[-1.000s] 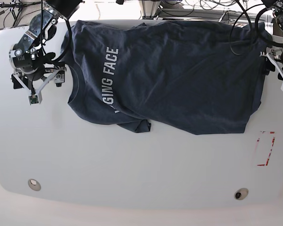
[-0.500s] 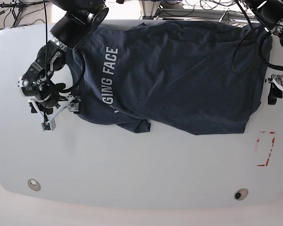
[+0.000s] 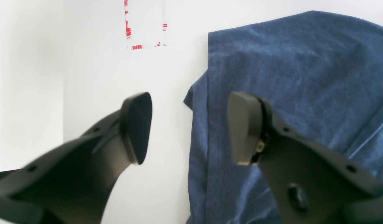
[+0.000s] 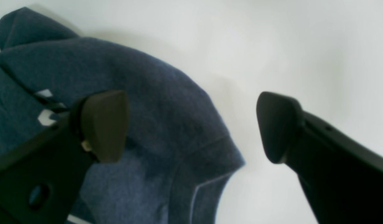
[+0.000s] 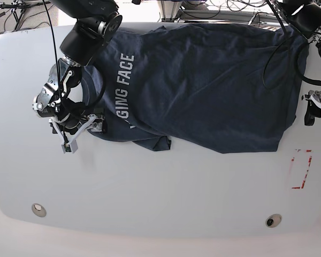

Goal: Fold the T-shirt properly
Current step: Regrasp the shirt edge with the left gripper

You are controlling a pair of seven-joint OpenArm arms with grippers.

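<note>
A white table (image 5: 150, 187) fills the base view, with cables and stands crowding the top edge. The T-shirt (image 5: 203, 80) lies spread across the upper middle of the frame, white lettering (image 5: 125, 88) running vertically near its left end and a bunched sleeve (image 5: 156, 142) at its lower edge. A red-marked rectangle (image 5: 300, 168) sits at lower right. The right gripper (image 5: 84, 130), at the shirt's lower left corner, has its jaws spread wide, straddling the cloth edge and gripping nothing. The left gripper (image 3: 188, 129), at the right edge, is likewise released, one finger over fabric, one over bare table.
</note>
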